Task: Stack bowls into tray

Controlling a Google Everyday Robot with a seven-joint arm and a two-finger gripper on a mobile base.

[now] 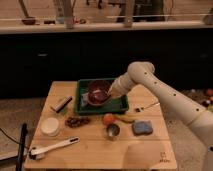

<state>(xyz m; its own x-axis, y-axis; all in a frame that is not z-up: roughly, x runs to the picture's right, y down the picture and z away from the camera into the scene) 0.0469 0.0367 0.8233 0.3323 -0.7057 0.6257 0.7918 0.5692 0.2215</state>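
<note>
The dark-green tray lies at the back middle of the wooden table. A glossy reddish-brown bowl is held over it by my gripper, left of centre. My white arm reaches in from the right, and my gripper is over the tray at the bowl's right rim. The wrist hides the fingers.
On the table: a white cup, a white-handled brush, a dark block, a brown cluster, an orange fruit, a banana, a metal cup, a blue sponge, a fork.
</note>
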